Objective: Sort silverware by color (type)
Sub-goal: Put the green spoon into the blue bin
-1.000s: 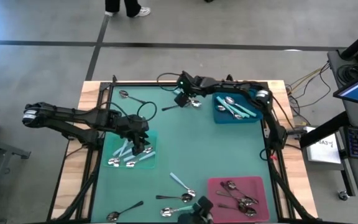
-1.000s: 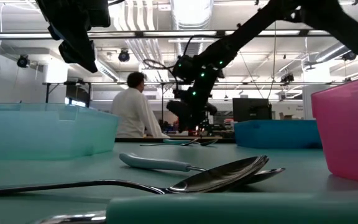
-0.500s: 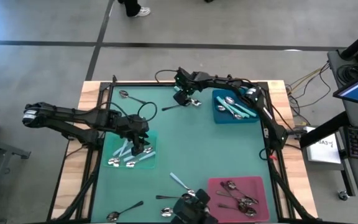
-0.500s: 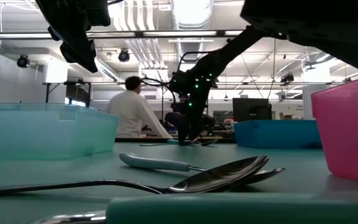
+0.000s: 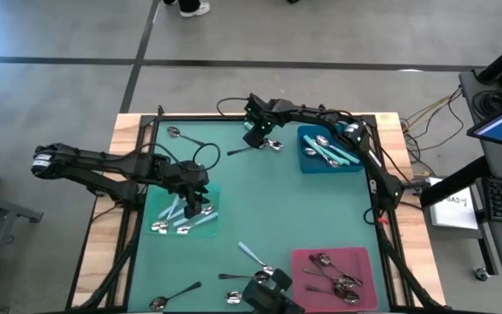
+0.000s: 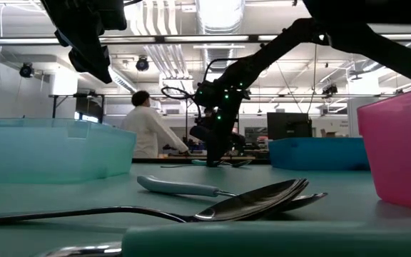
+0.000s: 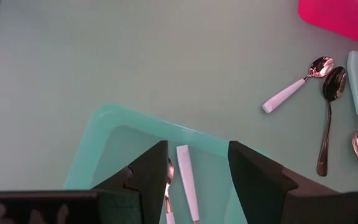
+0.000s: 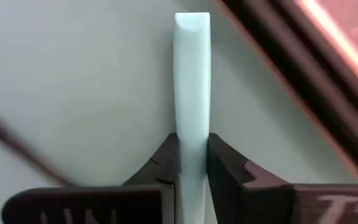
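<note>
My right gripper (image 8: pixel 192 158) stands low at the far edge of the table (image 5: pixel 255 133), shut on a pale-blue spoon handle (image 8: pixel 191 68); the spoon's bowl is hidden. Other spoons (image 5: pixel 274 146) lie right beside it. My left gripper (image 7: pixel 197 171) hovers open over the pale teal tray (image 5: pixel 206 194), above the white-handled spoons (image 7: pixel 188 180) that lie in it. More silverware lies loose near the front edge (image 5: pixel 253 262) and in the blue tray (image 5: pixel 307 164) and pink tray (image 5: pixel 301 262). My right gripper pinches the pale-blue handle by its two long edges (image 8: pixel 192 140) between its two fingers, which stand across it. The fingers come down from above (image 6: pixel 216 153) to table height. The handle's free end (image 8: pixel 191 22) points away and looks to lie on the mat.
A dark-handled spoon (image 5: pixel 239 150) lies left of my right gripper, and one spoon (image 5: pixel 174 133) sits at the far left corner. A dark frame rail runs along the far edge. A person (image 6: pixel 145 128) walks in the room behind the table.
My right gripper has come down to the table at the spoons by the far edge, shifting slightly toward the table's left. The person behind the table has walked to the left. My left arm has kept still.
</note>
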{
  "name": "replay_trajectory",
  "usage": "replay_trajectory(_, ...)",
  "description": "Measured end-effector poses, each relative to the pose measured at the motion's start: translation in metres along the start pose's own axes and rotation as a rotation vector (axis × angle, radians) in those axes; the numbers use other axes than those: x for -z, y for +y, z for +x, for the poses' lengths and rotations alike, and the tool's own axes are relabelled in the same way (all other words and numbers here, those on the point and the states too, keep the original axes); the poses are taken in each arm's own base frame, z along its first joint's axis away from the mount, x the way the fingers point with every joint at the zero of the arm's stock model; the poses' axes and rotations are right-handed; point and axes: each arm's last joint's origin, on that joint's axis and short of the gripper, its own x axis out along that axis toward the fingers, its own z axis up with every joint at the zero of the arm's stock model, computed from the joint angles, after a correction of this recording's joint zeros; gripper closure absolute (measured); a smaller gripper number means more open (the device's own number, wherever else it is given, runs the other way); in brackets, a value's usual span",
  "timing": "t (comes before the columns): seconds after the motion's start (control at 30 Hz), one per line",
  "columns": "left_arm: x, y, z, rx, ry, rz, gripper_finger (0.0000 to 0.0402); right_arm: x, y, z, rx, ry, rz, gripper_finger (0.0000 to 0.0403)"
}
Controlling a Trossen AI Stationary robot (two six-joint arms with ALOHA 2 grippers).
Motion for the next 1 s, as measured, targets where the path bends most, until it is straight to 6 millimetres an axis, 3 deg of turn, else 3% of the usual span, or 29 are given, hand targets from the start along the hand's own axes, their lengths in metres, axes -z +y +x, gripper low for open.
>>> replay_trajectory(0.2,-0.001,0.001,0.0,-0.035,-0.015,0.0,0.0249,-0.002,0.007,-0.02,-0.044,-0.012,-0.056,0.0363)
replay_trajectory(0.47,-0.003,0.002,0.0,-0.095,-0.059,-0.022,0.0249,-0.006,0.022,-0.087,-0.065,-0.083,-0.194,0.0363)
replay_trajectory(0.83,-0.004,0.004,-0.001,-0.162,-0.095,-0.055,0.0249,0.052,0.011,-0.173,0.06,0.1,-0.24,0.0363)
replay_trajectory(1.0,-0.005,0.005,-0.001,-0.193,-0.11,-0.044,0.0249,0.095,0.001,-0.187,0.086,0.138,-0.164,0.0363)
